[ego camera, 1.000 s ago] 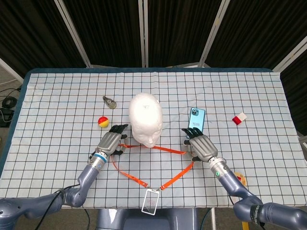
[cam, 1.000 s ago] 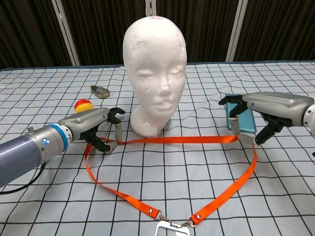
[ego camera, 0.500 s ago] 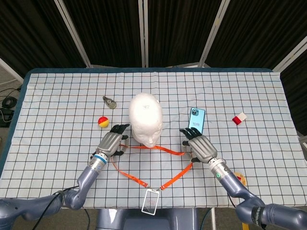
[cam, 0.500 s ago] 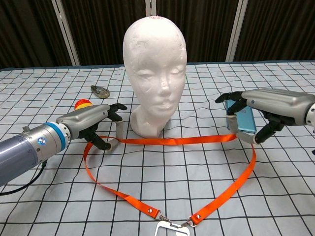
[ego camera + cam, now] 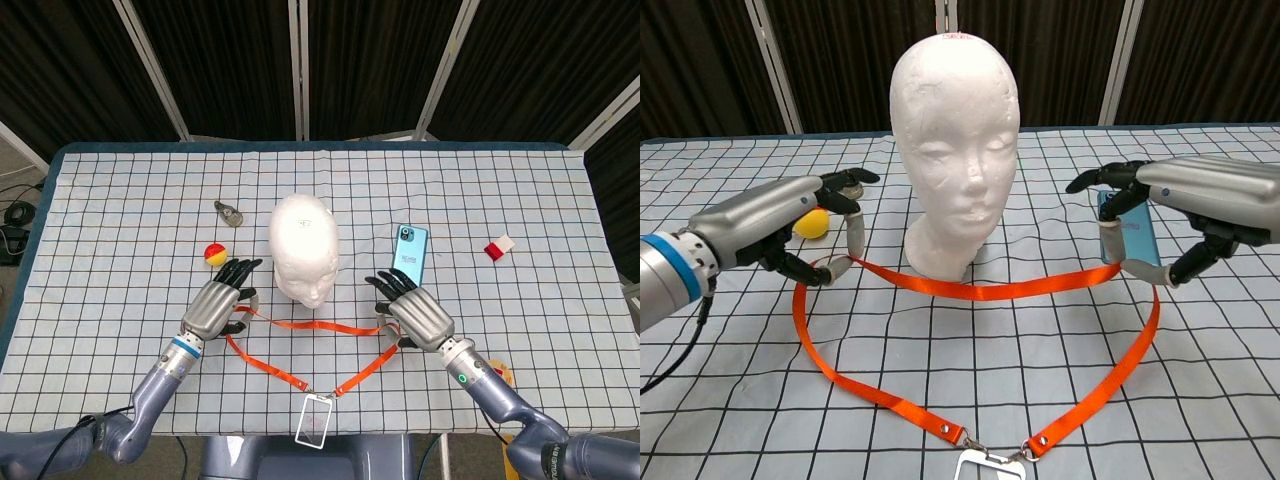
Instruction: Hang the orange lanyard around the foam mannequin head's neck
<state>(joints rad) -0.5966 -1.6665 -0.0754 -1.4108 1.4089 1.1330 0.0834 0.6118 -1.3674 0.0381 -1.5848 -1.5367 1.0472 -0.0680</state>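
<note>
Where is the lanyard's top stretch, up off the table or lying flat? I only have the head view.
Observer: Up off it. In the chest view the orange lanyard hangs in a shallow sag between the left hand and the right hand, each pinching it.
Operator: How high is it against the head?
Observer: Low. The sag crosses in front of the foam mannequin head about level with its base, well below the chin.
Operator: And the rest of the loop?
Observer: It slopes down from both hands and lies flat on the table, with the metal clip at the near edge.
</note>
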